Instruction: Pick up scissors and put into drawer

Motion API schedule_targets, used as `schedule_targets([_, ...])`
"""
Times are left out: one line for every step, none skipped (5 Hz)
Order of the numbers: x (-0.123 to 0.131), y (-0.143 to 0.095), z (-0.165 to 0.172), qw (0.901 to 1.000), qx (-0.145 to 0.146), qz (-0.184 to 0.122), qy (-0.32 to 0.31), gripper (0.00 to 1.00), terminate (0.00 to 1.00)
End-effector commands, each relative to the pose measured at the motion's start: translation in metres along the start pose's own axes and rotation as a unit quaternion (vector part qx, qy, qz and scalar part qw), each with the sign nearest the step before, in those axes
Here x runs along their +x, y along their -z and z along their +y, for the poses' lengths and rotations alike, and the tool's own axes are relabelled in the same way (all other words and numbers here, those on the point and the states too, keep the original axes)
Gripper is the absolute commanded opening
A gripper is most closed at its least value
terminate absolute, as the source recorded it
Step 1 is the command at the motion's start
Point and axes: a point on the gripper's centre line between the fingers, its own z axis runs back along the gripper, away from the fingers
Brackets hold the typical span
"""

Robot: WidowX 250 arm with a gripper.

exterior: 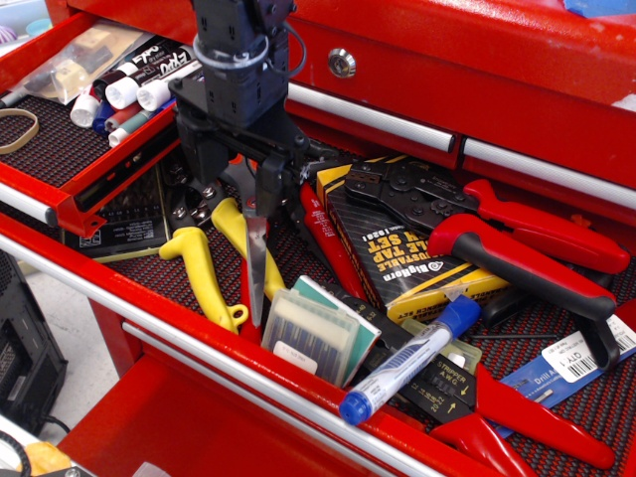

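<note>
A: Start at the left — where does it have to go?

B: The shallow drawer point(45, 149), up and to the left, with the marker pens point(124, 91) and a rubber band point(18, 127) on its liner. Right beside the claw.

A: And the scissors point(256, 268)?

B: Directly under the claw point(237, 177), in the deeper drawer. The blades run out from beneath it toward the front edge, lying over the yellow-handled pliers point(214, 260) — the long axis goes near-to-far, handles at the far end.

A: Is the claw gripping?

B: Its two fingers are spread, straddling the handles, which it hides. Closed on them? I can't tell.
</note>
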Motion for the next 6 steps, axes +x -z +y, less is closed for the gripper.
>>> schedule_targets([0.003,-0.003,-0.002,0.9993,-0.03,0.001,-0.02,1.0,0.0])
schedule_targets([0.001,0.0,-0.002,0.998,-0.059,0.007,-0.02,1.0,0.0])
schedule_targets([-0.004,0.014,-0.006,0.9979,-0.052,-0.031,-0.024,1.0,0.0])
schedule_targets([-0.012,0.026,-0.014,0.9968,-0.044,-0.061,-0.029,1.0,0.0])
schedule_targets([-0.013,0.03,-0.018,0.9969,-0.04,-0.059,-0.034,0.0,0.0])
schedule_targets([-0.011,0.027,-0.017,0.9973,-0.039,-0.054,-0.031,0.0,0.0])
